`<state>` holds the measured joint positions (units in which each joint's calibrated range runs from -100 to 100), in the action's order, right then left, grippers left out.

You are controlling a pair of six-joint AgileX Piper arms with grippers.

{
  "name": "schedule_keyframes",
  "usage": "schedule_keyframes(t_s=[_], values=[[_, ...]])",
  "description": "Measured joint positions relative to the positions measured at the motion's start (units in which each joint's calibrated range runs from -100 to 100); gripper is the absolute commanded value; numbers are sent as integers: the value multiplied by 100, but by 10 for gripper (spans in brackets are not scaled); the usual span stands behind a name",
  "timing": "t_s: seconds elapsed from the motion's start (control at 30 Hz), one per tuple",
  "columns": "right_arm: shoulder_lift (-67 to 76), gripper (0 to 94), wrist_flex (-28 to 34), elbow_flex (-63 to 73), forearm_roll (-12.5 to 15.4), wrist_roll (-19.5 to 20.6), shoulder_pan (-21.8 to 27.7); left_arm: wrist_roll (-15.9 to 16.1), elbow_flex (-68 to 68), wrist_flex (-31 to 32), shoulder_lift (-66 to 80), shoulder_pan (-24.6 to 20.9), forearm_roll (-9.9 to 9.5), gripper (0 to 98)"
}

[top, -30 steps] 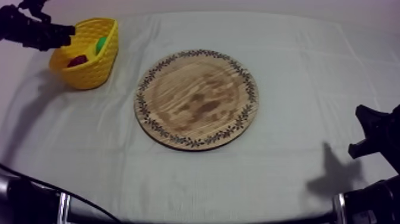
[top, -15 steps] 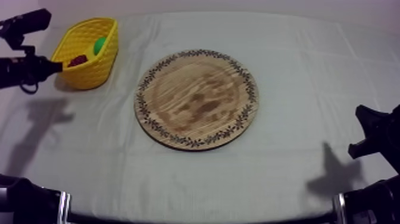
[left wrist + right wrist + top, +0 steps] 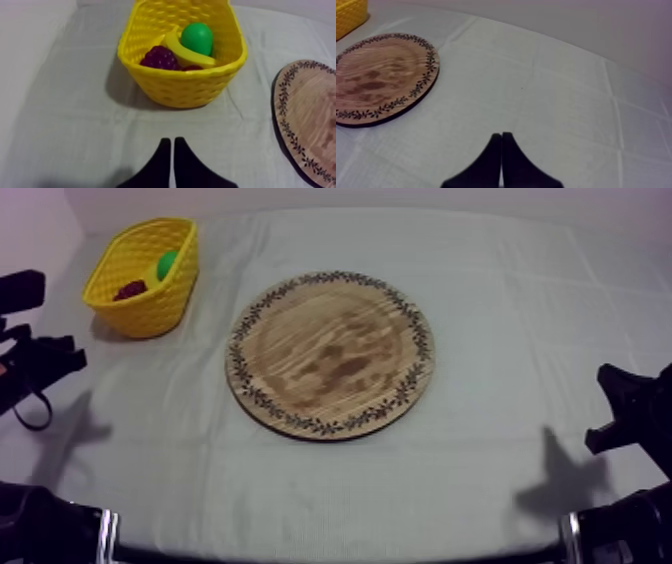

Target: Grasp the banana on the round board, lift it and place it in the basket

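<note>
Retreat seen on the left arm (image 3: 35, 363): 1 s ago it was at the rim of the basket (image 3: 150, 308), now it is pulled back to the left edge of the bench (image 3: 500, 288), well clear of the basket. The left gripper (image 3: 171, 143) is pressed together into a narrow wedge, nothing pinched.

The banana (image 3: 186, 52) is found inside the basket, laid across the other fruit: touching the green pear (image 3: 197, 37), just beside the grapes (image 3: 160, 57). A bit of red under it is prob. the small red fruit, can't be confirmed.

The board (image 3: 330, 353) is bare, same as in the earlier frames. The right gripper (image 3: 501, 136) is also pressed together, empty, pointed over the bench beside the board. The right arm (image 3: 630, 413) hasn't been moved; same spot at the right edge.

Meaning for the task:
- Pick + place judged done: banana off the board, in the basket, released.
- Current step is judged to be the pull-back; only homing of the left arm is left.
- Basket wasn't shifted by the withdrawal, pos. unchanged.
- Banana appears held within the rim, so roll-out isn't expected. Risk low.
</note>
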<state>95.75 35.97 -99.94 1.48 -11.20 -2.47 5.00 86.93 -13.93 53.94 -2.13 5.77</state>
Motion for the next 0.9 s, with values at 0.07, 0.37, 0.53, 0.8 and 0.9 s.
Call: schedule_keyframes(t_s=[0.07,0.37,0.53,0.8,0.9], values=[[0,3,-7,0,0,0,0,-72,244,10,407,5,-9,0],[0,3,-7,0,0,0,0,-500,1212,-318,2170,-18,-236,0],[0,3,-7,0,0,0,0,-629,1277,-910,3096,-83,-324,0],[0,3,0,0,0,0,0,-771,1238,-1866,4079,-155,-577,0],[0,3,0,0,0,0,0,-779,1191,-2142,4277,-182,-643,0]])
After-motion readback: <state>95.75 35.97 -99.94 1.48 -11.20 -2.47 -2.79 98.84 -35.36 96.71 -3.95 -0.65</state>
